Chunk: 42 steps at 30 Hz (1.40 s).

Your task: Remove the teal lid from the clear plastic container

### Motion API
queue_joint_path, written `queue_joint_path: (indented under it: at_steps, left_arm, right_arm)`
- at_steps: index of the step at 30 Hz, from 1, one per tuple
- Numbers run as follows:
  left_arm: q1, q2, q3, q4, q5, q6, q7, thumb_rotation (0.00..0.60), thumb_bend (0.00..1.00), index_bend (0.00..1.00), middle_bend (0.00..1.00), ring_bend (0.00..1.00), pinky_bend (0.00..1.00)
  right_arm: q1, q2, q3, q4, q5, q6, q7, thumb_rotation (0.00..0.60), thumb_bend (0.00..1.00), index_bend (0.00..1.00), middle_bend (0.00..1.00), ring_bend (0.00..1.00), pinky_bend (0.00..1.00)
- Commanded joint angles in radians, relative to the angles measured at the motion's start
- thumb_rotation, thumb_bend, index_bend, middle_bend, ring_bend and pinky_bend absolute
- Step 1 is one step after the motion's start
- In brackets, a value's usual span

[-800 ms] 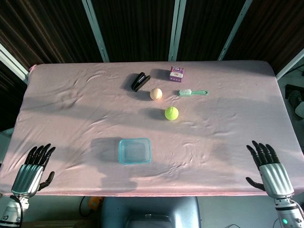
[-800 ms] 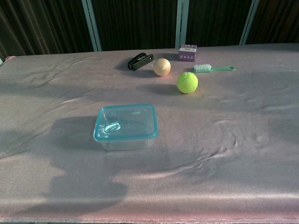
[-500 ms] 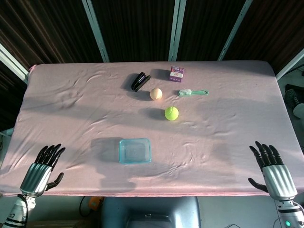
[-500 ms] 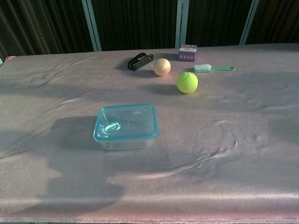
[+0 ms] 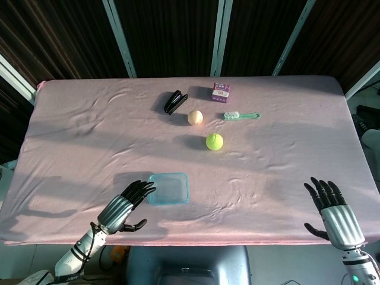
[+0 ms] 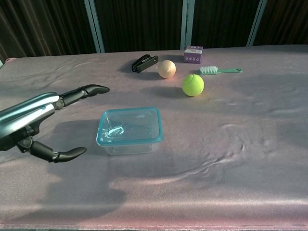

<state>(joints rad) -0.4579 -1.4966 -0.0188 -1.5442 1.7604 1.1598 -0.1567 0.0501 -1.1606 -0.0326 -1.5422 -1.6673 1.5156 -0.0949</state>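
Note:
A clear plastic container (image 5: 168, 189) (image 6: 130, 142) with its teal lid (image 6: 129, 125) on stands on the pink cloth, near the front and a little left of centre. My left hand (image 5: 126, 206) (image 6: 36, 118) hovers just left of the container, fingers spread, holding nothing and not touching it. My right hand (image 5: 331, 212) is open at the table's front right corner, far from the container; the chest view does not show it.
At the back lie a black stapler (image 5: 174, 102), a peach ball (image 5: 195, 117), a purple box (image 5: 221, 92), a green brush (image 5: 241, 116) and a tennis ball (image 5: 214, 141). The table's front edge (image 5: 196, 240) runs just below both hands.
My left hand has swung in from the front left corner to just beside the container and entered the chest view. The right hand shifted only slightly.

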Motion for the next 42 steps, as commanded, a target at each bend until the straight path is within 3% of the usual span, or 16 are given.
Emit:
queue_joint_path:
  at_steps: [1, 6, 12, 27, 37, 42]
  left_arm:
    - [-0.068, -0.101, -0.069, 0.022, -0.101, -0.098, 0.129, 0.6, 0.28, 0.0, 0.0, 0.0, 0.0]
    - [-0.105, -0.173, -0.103, 0.083, -0.175, -0.141, 0.251, 0.6, 0.28, 0.0, 0.0, 0.0, 0.0]
    - [-0.136, -0.211, -0.123, 0.116, -0.259, -0.189, 0.299, 0.6, 0.28, 0.0, 0.0, 0.0, 0.0]
    - [-0.192, -0.195, -0.141, 0.1, -0.4, -0.264, 0.364, 0.6, 0.27, 0.0, 0.0, 0.0, 0.0]
    - [-0.215, -0.188, -0.134, 0.109, -0.428, -0.268, 0.362, 0.6, 0.27, 0.0, 0.0, 0.0, 0.0]
    - [-0.228, -0.197, -0.132, 0.13, -0.448, -0.276, 0.366, 0.6, 0.27, 0.0, 0.01, 0.1, 0.06]
  right_arm:
    - [0.001, 0.004, -0.001, 0.001, 0.003, -0.003, 0.007, 0.6, 0.24, 0.0, 0.0, 0.0, 0.0]
    - [-0.001, 0.01, 0.001, 0.001, 0.001, 0.006, 0.021, 0.6, 0.24, 0.0, 0.0, 0.0, 0.0]
    - [-0.003, 0.017, 0.003, 0.0, 0.002, 0.012, 0.036, 0.6, 0.24, 0.0, 0.0, 0.0, 0.0]
    - [-0.004, 0.025, 0.005, 0.001, 0.005, 0.014, 0.053, 0.6, 0.25, 0.0, 0.0, 0.0, 0.0]
    - [-0.004, 0.027, 0.005, 0.0, 0.003, 0.014, 0.055, 0.6, 0.24, 0.0, 0.0, 0.0, 0.0]
    - [-0.004, 0.027, 0.005, -0.001, 0.002, 0.015, 0.055, 0.6, 0.25, 0.0, 0.0, 0.0, 0.0]
